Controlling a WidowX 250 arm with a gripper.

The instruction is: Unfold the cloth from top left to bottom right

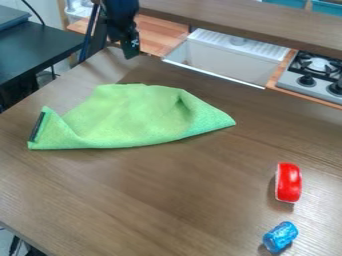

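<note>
Green cloth [133, 120] lay rumpled on the table [167, 190], upper left – a shallow top-left pinch, then low diagonal drag, seemed best – but whether the gripper [130, 50] beyond was spread, I couldn't tell.

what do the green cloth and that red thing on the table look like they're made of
The green cloth looks like soft, matte woven fabric, perhaps microfibre: it bends into loose folds, and its surface is faintly textured without shine. The red object seems to be smooth, glossy plastic, judging by its bright highlights and even colour, though painted wood is possible.
</note>
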